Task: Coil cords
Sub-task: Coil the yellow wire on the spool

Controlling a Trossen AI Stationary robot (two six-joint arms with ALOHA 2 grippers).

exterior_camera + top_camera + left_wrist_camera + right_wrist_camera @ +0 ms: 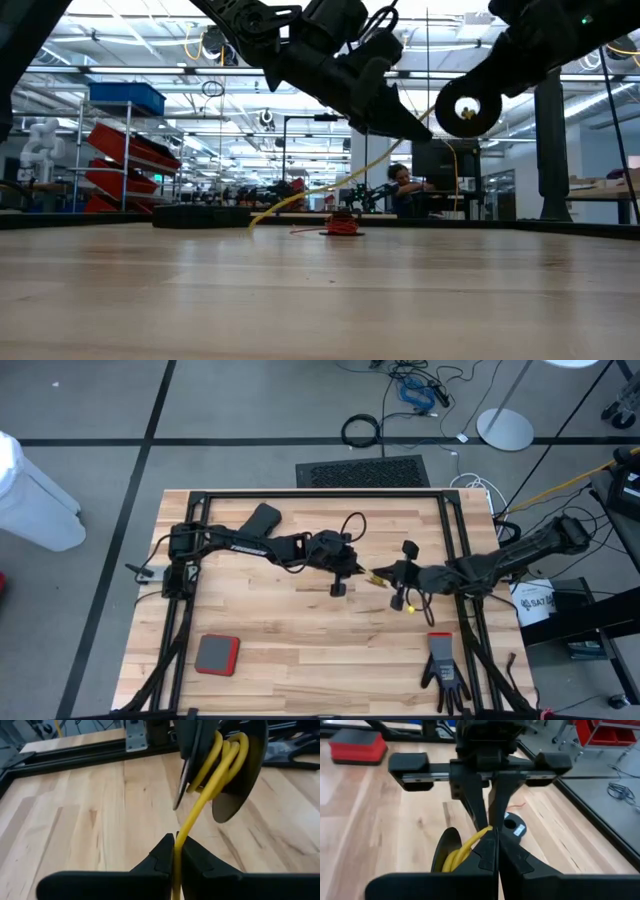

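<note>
One camera looks straight down on the whole pale wooden counter (300, 630). Another sits at counter height, facing level into the room. Each wrist camera looks closely past its own gripper; both share the thin yellow cord (192, 817) wound on a reel.

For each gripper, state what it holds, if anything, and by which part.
Left gripper: pinches the yellow cord just below the reel. Right gripper: shut on that reel's rim, above the table.
</note>
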